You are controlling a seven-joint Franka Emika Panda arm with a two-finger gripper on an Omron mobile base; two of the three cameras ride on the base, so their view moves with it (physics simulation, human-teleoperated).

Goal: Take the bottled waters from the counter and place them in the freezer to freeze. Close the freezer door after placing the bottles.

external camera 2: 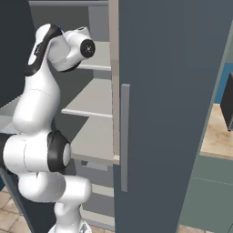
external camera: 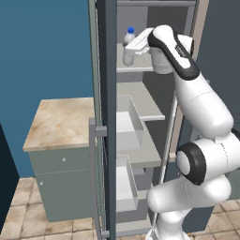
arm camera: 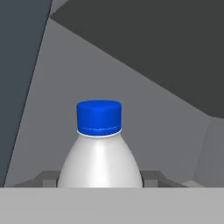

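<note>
blue-capped bottle (arm camera: 99, 148) pinched in gripper (arm camera: 99, 181) over upper freezer shelf (external camera: 140, 68); may topple if released tilted.

blue wall (external camera: 47, 47), tan tiled floor (external camera: 28, 225), beige-topped cabinet (external camera: 61, 124)

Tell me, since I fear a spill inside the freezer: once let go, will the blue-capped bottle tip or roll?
The bottle is upright, tall and narrow, so a nudge could probably tip it. Its round body would likely roll then. The end effector grips its sides; smooth plastic may slip.
</note>
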